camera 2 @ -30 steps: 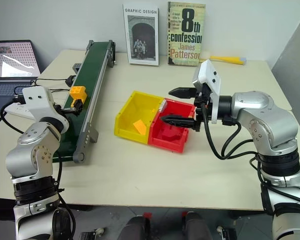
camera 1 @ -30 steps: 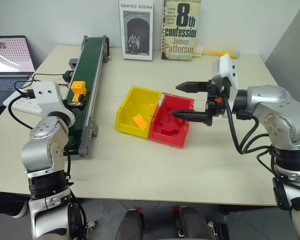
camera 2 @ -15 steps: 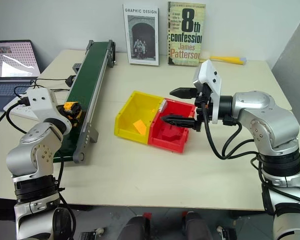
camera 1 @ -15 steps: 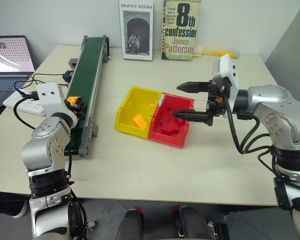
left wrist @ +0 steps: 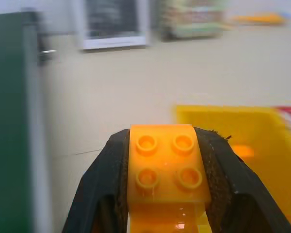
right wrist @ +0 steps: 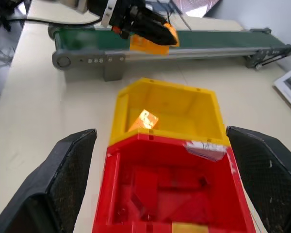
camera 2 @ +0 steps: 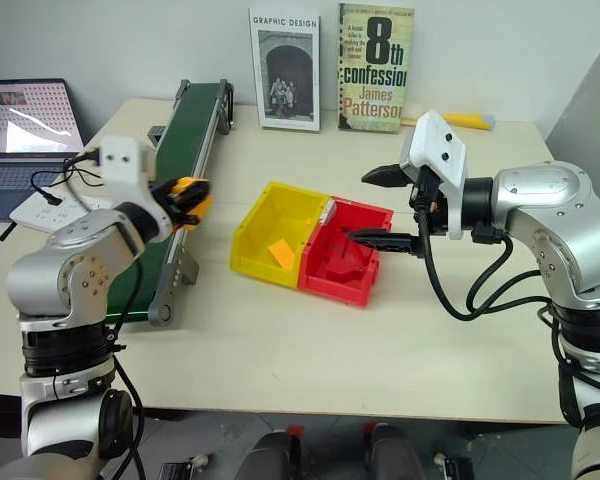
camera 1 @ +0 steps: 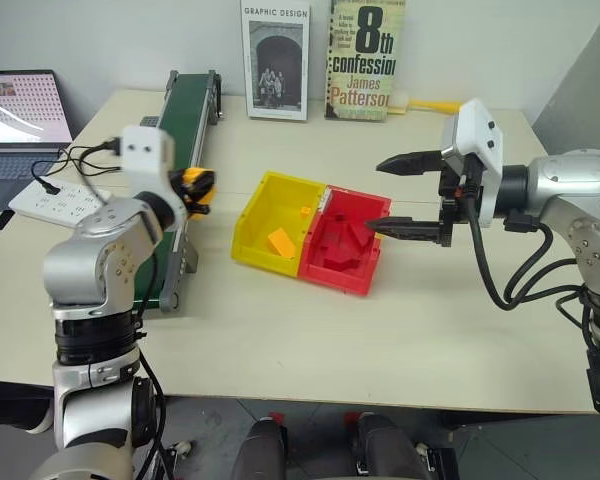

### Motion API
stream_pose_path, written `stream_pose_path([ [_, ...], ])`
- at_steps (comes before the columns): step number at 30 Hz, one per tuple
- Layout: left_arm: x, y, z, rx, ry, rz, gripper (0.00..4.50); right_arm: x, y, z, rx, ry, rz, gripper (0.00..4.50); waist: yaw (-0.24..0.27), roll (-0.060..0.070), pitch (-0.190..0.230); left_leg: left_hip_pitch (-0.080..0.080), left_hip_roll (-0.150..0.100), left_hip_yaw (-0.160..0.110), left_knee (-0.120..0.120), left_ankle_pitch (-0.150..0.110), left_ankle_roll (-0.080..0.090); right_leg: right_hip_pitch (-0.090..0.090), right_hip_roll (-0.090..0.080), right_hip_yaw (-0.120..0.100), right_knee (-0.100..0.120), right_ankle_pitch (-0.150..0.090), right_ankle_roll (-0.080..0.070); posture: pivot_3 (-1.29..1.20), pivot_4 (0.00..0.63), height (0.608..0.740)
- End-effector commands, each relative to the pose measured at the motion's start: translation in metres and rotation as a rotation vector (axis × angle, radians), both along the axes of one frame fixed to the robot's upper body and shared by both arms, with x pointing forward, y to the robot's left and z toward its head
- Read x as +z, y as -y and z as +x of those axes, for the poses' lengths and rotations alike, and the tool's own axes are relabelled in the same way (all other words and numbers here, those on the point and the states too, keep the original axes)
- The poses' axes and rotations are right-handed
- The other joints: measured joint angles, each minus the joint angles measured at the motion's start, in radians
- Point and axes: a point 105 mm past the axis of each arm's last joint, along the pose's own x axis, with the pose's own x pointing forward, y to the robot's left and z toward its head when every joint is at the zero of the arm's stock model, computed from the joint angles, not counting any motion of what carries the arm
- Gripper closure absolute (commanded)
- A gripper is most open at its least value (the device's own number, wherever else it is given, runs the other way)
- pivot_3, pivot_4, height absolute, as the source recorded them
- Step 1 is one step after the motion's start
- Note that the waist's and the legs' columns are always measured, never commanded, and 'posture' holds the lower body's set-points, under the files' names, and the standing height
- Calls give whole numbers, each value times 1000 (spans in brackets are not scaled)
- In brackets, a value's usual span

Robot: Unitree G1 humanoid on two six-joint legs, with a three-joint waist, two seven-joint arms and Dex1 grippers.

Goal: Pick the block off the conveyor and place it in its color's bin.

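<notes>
Closest to you, your left end effector is clamped on the block, one black finger on each flat side with the studded top left free, so the hold looks square and unlikely to twist. That puts the block in the air just off the inner rail of the conveyor, above bare counter and short of the bins. Carrying it this high probably serves to clear the yellow bin's near wall.

Your right end effector hangs with its fingers spread wide apart and empty over the far side of the red bin, likely parked where its camera watches both trays without blocking the drop.

The yellow bin sits joined to the red one, on the conveyor side, which makes it the shorter reach for your left arm. It already holds one orange piece; aim for the open floor beside it.

Beyond, two books lean against the wall, and a laptop stands off to the left.
</notes>
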Motion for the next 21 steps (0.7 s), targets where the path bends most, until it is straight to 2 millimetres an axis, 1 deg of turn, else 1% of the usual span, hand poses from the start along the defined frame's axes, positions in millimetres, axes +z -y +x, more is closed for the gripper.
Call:
stream_pose_path([
  [1, -2, 37, 3, -167, -4, 42, 2962, 11, 2, -12, -4, 59, -21, 0, 0, 0, 0, 0, 0, 0, 0, 0, 0, 0, 0, 0, 0, 0, 0, 0, 150, 740],
  [3, -8, 49, 9, -203, -10, 74, 2962, 12, 3, -15, -18, 62, -24, 0, -1, 0, 0, 0, 0, 0, 0, 0, 0, 0, 0, 0, 0, 0, 0, 0, 150, 740],
  [5, -12, 53, 17, -207, -3, 100, 2962, 12, 5, -17, -36, 63, -19, 0, 0, 0, 0, 0, 0, 0, 0, 0, 0, 0, 1, 0, 0, 0, 0, 0, 150, 740],
  [7, -17, 55, 26, -204, -3, 122, 2252, 12, 7, -20, -60, 60, -15, 0, -1, 0, 0, 0, 0, 0, 0, 0, 0, 0, 1, 0, 0, 0, 0, 0, 150, 740],
  [8, -17, 58, 28, -218, -4, 117, 2234, 11, 10, -21, -75, 56, -12, 0, -2, 0, 0, 0, 0, 0, 0, 0, 0, 0, 1, 0, 0, 0, 0, 0, 150, 740],
  [12, -17, 63, 32, -259, 5, 115, 1405, 6, 14, -23, -113, 45, -4, 0, -2, 0, 0, 0, 0, 0, 0, 0, 0, 0, 1, 1, -1, 0, 0, 0, 150, 740],
  [14, -14, 58, 33, -253, 11, 126, 1005, 3, 16, -23, -126, 36, -2, 0, -2, 0, 0, -1, 0, 1, 0, 0, 1, 0, 1, 1, -1, 0, 0, 0, 150, 740],
  [15, -13, 54, 33, -246, 15, 132, 880, 2, 17, -23, -131, 33, -1, 0, -2, 0, 0, -1, 0, 0, 0, 0, 1, 0, 1, 1, -1, 0, 0, 0, 150, 740],
  [16, -11, 48, 33, -237, 22, 140, 603, 1, 19, -21, -141, 34, 7, 0, -2, 0, 0, -1, 0, 0, 0, 0, 1, 0, 1, 0, -1, 0, 0, 0, 150, 740],
  [17, -8, 40, 30, -238, 29, 164, 495, 2, 21, -16, -161, 36, 27, 0, -3, 0, 0, -1, 0, 0, 0, 0, 1, 0, 1, 0, -1, 0, 0, 0, 150, 740],
  [19, -4, 27, 22, -248, 34, 213, 95, 1, 25, -6, -205, 53, 50, 0, -6, 0, 0, 0, 0, 1, 0, 0, 1, 0, 1, 1, -1, 0, 0, 0, 150, 740],
  [21, 1, 12, 11, -276, 26, 253, 37, -1, 30, 3, -244, 64, 62, 0, -10, 0, 0, 0, 1, 1, 0, 0, 1, -1, 2, 1, 0, 0, 0, 0, 150, 740],
])
